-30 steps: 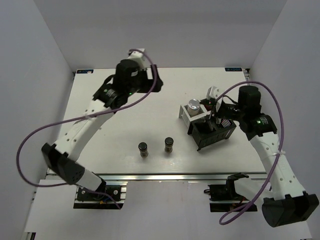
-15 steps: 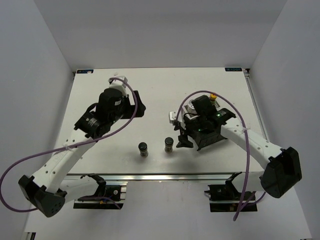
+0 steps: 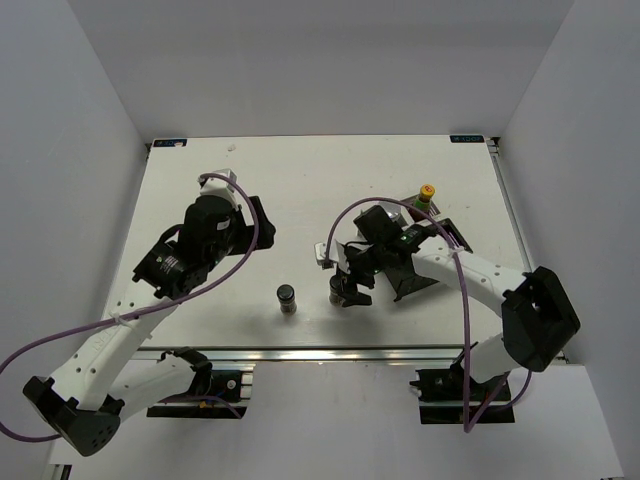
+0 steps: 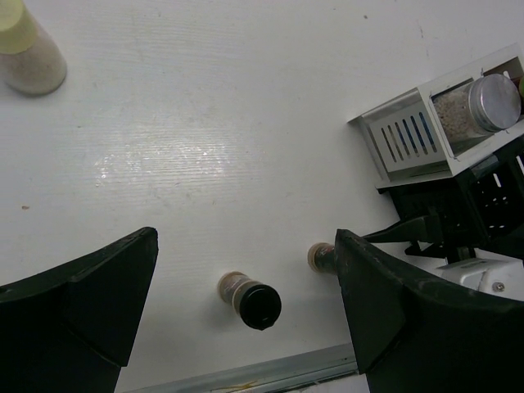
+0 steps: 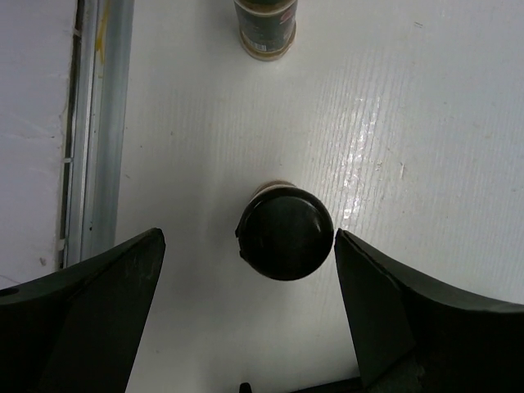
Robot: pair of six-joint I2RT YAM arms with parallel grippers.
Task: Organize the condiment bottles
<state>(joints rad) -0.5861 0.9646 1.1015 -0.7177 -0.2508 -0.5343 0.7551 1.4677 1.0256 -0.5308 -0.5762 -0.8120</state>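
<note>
Two dark spice jars (image 5: 284, 232) (image 5: 266, 29) stand upright near each other, the cream yellow-capped bottle (image 4: 24, 49) well apart, the silver-lidded shaker (image 4: 487, 102) inside the rack (image 4: 401, 139), the yellow-capped sauce bottle (image 3: 425, 195) at its far side.

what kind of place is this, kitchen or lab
Probably a robot lab cell, not a kitchen: bare white walls around a white table, two arms bolted at its metal rail.
</note>
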